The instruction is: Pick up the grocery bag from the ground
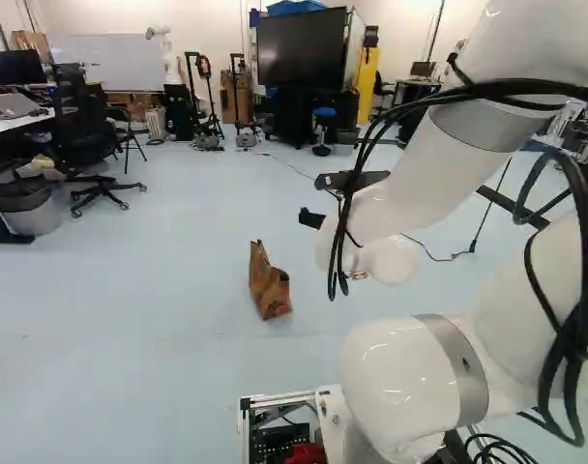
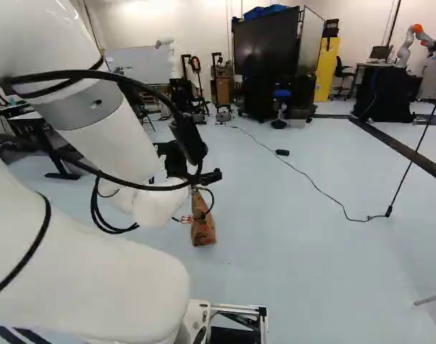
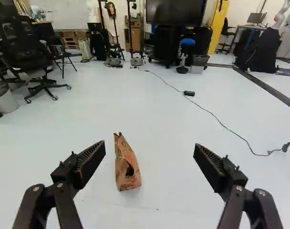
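Note:
The grocery bag (image 1: 269, 283), brown paper, stands on the floor in front of the base in the left base view. In the right base view the bag (image 2: 203, 223) shows just below the gripper (image 2: 196, 161), whose fingertips are partly hidden by the arm and cables. From the wrist view, the gripper (image 3: 150, 148) is open wide with nothing between its fingers. The bag (image 3: 127, 164) stands on the floor beyond them, nearer the line of one finger than the other, and touches neither. A dark hole shows in its side.
A thin black cable (image 3: 216, 118) with a small black box runs across the floor beyond the bag. Farther back stand an office chair (image 1: 84, 145), a bin (image 1: 30, 205), a large dark screen (image 2: 267, 41) and a blue stool (image 1: 323, 121). Another robot (image 2: 416, 41) stands at the back.

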Controlling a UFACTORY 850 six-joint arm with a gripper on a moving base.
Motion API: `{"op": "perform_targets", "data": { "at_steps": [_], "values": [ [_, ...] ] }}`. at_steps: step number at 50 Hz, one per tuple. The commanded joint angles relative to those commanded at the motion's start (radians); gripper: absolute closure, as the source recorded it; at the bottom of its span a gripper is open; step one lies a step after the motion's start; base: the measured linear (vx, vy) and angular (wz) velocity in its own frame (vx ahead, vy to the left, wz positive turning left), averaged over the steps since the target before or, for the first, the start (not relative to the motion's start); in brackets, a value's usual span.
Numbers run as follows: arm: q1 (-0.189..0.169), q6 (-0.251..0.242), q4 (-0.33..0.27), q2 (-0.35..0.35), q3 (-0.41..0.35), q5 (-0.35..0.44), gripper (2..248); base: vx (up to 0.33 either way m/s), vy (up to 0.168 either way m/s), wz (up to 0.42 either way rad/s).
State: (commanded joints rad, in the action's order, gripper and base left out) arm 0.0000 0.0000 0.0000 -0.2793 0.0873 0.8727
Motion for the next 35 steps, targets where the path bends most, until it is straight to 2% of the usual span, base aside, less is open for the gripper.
{"op": "perform_targets", "data": {
  "at_steps": [23, 24, 35],
  "values": [
    [0.0, 0.0, 0.0, 0.0, 0.0, 0.0, 3, 0.247, 0.008, 0.009],
    [0.0, 0.0, -0.008, 0.05, 0.03, -0.027, 3, 0.203, 0.013, 0.009],
    [0.001, 0.0, -0.03, 0.163, 0.1, -0.085, 3, 0.05, 0.002, 0.012]
  ]
}}
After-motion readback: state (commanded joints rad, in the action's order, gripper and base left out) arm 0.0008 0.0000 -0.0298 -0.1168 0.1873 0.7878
